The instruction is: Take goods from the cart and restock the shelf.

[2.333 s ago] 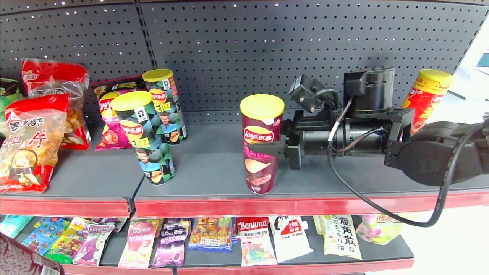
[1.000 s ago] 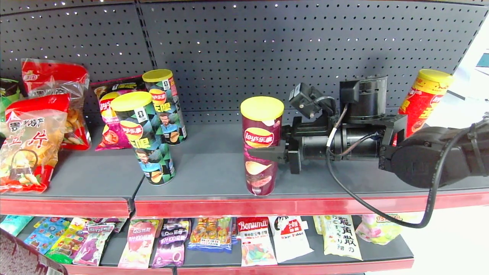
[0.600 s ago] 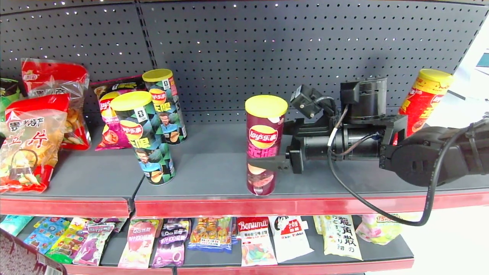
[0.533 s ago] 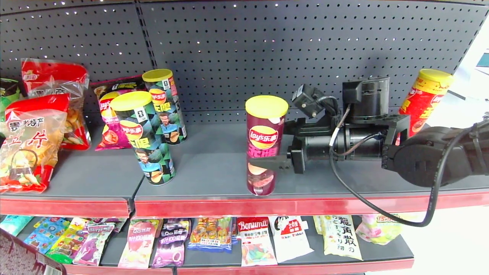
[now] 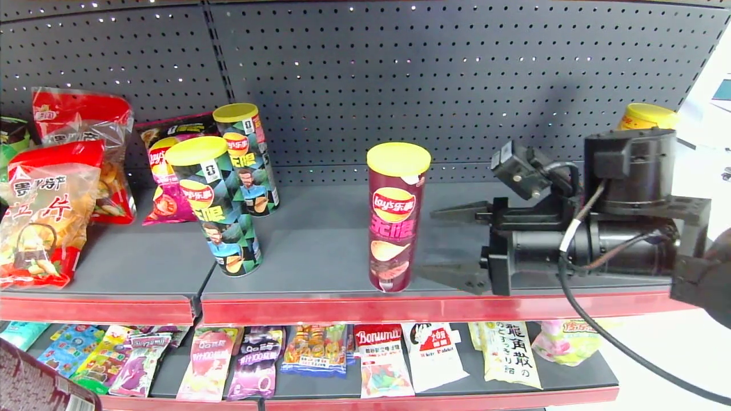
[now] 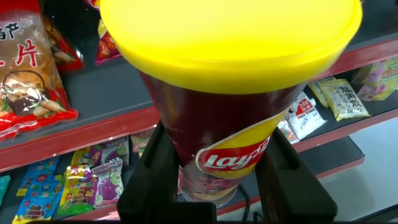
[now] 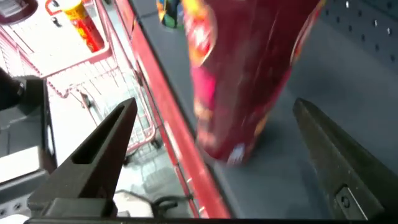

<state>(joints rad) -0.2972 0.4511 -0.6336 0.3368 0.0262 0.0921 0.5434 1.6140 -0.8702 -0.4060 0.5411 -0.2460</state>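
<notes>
Head view: right gripper (image 5: 429, 244), jaws wide, empty; maroon chip can (image 5: 397, 217) upright on shelf (image 5: 320, 240) just beyond its fingertips; left gripper (image 6: 221, 177) clamps second can (image 6: 211, 124).

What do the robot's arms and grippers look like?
Both are matt black. The right gripper has two long pointed wedge fingers on a boxy body, a small camera block on top and a black cable looping below. The left gripper shows flat black fingers.
</notes>
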